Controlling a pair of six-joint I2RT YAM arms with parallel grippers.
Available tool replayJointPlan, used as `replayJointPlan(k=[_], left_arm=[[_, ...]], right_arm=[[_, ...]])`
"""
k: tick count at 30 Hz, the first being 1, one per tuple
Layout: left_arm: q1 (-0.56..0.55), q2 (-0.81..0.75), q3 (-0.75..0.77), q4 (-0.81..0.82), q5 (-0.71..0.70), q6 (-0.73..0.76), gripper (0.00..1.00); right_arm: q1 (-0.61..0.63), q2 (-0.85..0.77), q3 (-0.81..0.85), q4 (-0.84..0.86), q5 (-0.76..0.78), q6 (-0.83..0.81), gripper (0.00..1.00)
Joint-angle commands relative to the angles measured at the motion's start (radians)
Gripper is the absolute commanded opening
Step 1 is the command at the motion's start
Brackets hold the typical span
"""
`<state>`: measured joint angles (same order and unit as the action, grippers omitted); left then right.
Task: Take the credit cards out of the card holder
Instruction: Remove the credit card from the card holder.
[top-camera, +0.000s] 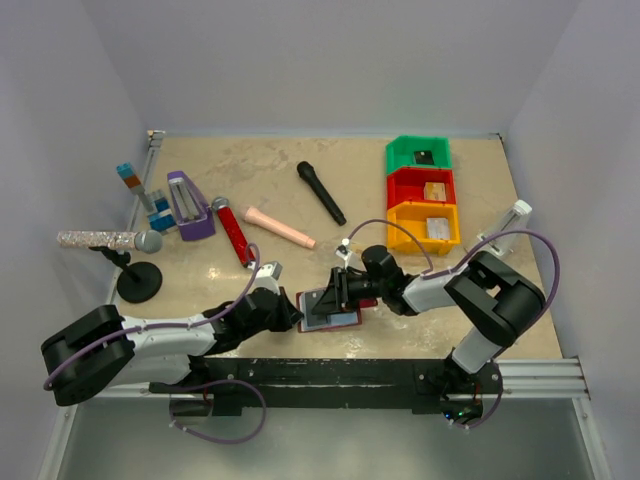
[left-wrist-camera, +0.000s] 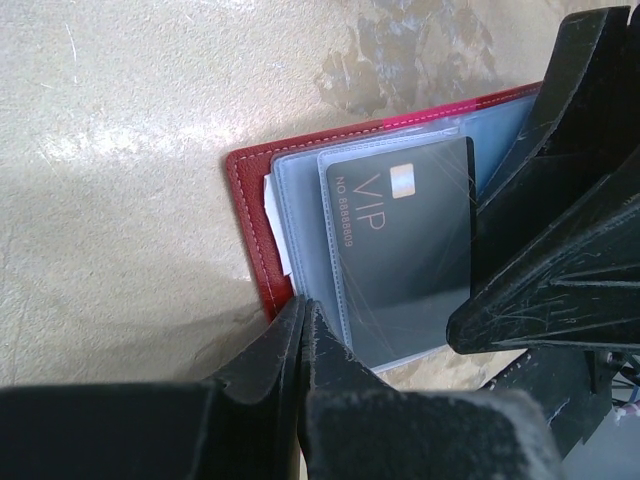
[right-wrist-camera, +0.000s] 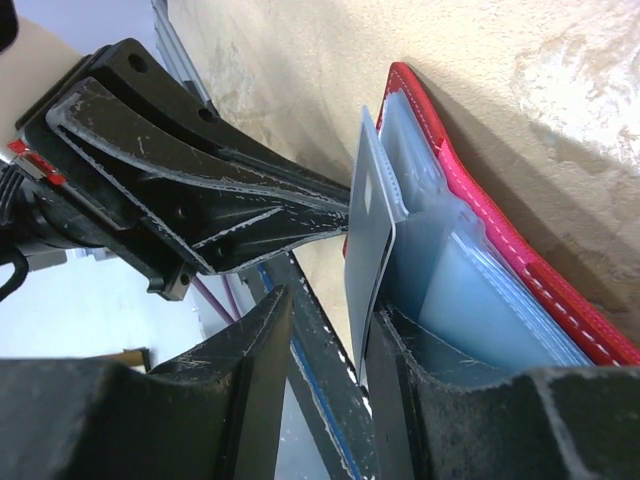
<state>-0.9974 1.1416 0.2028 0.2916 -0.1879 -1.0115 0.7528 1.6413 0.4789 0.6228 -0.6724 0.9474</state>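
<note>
The dark red card holder (top-camera: 345, 318) lies open on the table between both arms, its pale sleeves (left-wrist-camera: 300, 200) upward. A black credit card (left-wrist-camera: 400, 250) marked VIP sits in the top sleeve. My left gripper (left-wrist-camera: 303, 308) is shut, its tips pressing on the holder's near corner. My right gripper (right-wrist-camera: 332, 310) is open around the card's free edge (right-wrist-camera: 368, 240). That edge leans on one finger (right-wrist-camera: 400, 345), with a gap to the other. More credit cards lie in the bins: a black one (top-camera: 424, 156), a tan one (top-camera: 434, 190) and a silver one (top-camera: 438, 228).
Green (top-camera: 404, 160), red (top-camera: 403, 190) and yellow (top-camera: 404, 230) bins stand at the back right. A black microphone (top-camera: 320, 192), a red microphone (top-camera: 232, 230), a pink cylinder (top-camera: 280, 227), a purple object (top-camera: 188, 205) and a glittery microphone on a stand (top-camera: 105, 240) lie behind and left.
</note>
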Motion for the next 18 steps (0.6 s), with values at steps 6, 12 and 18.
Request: replayJointPlan(k=[6,12,18], left_arm=[[-0.003,0.003,-0.019,-0.035,-0.033,-0.015,0.0],[-0.004,0.013,-0.025,-0.034,-0.036,-0.019,0.0],[-0.004,0.018,-0.026,-0.031,-0.038,-0.019,0.0]], right_arm=[[0.006,-0.054,0.018,-0.058,0.0,-0.05,0.37],[0.005,-0.081,0.015,-0.089,0.011,-0.062,0.36],[0.0,-0.112,0.018,-0.132,0.017,-0.079,0.34]])
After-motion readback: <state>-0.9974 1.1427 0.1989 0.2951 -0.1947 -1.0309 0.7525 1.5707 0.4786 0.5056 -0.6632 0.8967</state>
